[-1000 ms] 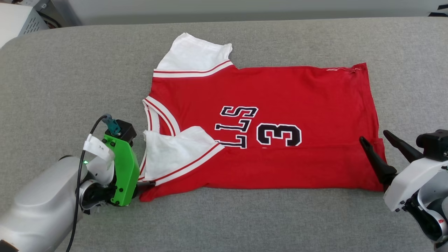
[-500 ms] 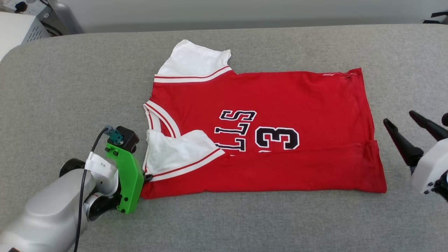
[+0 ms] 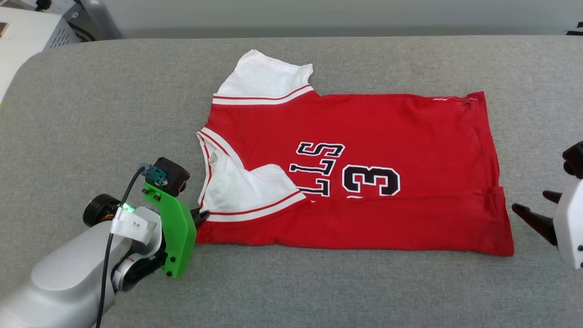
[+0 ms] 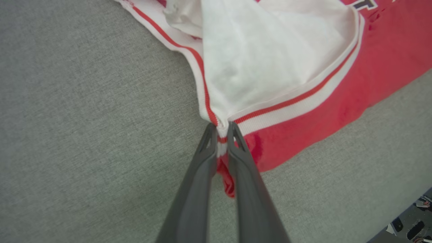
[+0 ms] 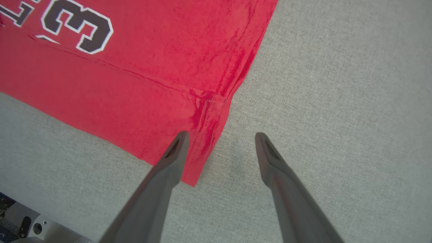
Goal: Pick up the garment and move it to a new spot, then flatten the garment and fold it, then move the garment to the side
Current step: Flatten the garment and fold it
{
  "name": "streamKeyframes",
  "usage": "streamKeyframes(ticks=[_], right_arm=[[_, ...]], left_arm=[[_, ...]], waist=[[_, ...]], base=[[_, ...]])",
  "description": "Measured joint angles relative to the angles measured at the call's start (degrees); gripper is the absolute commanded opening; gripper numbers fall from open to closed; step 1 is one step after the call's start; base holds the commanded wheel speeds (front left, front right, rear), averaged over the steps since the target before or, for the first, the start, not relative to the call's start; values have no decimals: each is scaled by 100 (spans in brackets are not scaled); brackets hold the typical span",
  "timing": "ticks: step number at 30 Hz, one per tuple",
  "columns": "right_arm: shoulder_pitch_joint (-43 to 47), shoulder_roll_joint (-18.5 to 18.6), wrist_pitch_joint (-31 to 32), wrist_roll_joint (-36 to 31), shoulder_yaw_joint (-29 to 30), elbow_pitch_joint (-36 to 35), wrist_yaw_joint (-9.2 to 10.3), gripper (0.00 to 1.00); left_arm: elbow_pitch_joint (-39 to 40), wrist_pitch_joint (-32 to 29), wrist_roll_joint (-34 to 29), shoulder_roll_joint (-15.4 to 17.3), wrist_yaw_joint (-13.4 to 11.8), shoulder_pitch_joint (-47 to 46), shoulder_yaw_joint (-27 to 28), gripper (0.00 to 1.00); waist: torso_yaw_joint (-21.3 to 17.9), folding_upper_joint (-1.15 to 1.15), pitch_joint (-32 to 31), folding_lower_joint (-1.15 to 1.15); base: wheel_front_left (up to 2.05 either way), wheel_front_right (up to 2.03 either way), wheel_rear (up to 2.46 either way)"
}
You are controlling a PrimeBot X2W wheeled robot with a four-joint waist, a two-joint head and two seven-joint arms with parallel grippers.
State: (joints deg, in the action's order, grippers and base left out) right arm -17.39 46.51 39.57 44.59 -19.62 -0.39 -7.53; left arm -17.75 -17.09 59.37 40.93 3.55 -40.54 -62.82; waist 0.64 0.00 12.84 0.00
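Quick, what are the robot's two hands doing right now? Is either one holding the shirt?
Left gripper: closed, pinching the shirt at its corner by the folded sleeve.
Right gripper: open, holding nothing, near the shirt's hem corner.

Right gripper (image 5: 221, 135) held wide apart at the corner of the red garment (image 5: 152, 67)

The two dark fingers (image 5: 168, 162) are seen spread, with grey cloth surface (image 5: 337, 101) shown between their tips and beyond the finger on the view's right. The garment is laid flat ahead of the claw and off to the view's left. Its hem corner (image 5: 193, 182) is tucked just inside the view's left finger; contact cannot be judged. A fold crease is seen running to the side seam just ahead of that fingertip. A black, white-outlined 3 (image 5: 77, 25) is printed far ahead, at the view's left.
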Motion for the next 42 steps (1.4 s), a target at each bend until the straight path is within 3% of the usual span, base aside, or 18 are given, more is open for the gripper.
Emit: streamKeyframes(ticks=[6, 9, 17, 18, 19, 20, 31, 42], right_arm=[[-37, -303, 125, -13, -310, 603, 0, 100], [-104, -673, -113, -77, -541, 1228, 1, 100], [-261, -728, -437, -84, -994, 1752, 8, 100], [-281, -728, -511, -45, -1039, 1781, 7, 42], [-290, -730, -603, -13, -1072, 1813, 7, 12], [-300, -726, -693, 12, -1112, 1841, 7, 0], [-232, -525, -1314, 182, -1235, 1427, 7, 0], [623, -124, -1281, 258, -515, 415, 1, 0]], left_arm=[[294, 15, -77, 29, -127, -4, -7, 0], [389, 48, -101, 36, -168, -10, -2, 0], [326, 125, -157, 43, -178, -10, -13, 0], [305, 146, -157, 44, -178, -8, -13, 0], [282, 153, -157, 45, -178, -5, -13, 0], [256, 172, -157, 46, -178, 0, -16, 0], [266, 386, -37, 235, -179, 281, 10, 0], [1251, 334, 56, 777, -469, 689, -5, 0]], waist=[[99, 0, 140, 0], [162, 0, 279, 0], [179, 0, 388, 0], [167, 0, 381, 0], [153, 0, 370, 0], [140, 0, 352, 0], [34, 0, -67, 0], [-16, 0, -410, 0]], base=[[0, 0, 0], [0, 0, 0], [0, 0, 0], [0, 0, 0], [0, 0, 0], [0, 0, 0], [0, 0, 0], [0, 0, 0]])
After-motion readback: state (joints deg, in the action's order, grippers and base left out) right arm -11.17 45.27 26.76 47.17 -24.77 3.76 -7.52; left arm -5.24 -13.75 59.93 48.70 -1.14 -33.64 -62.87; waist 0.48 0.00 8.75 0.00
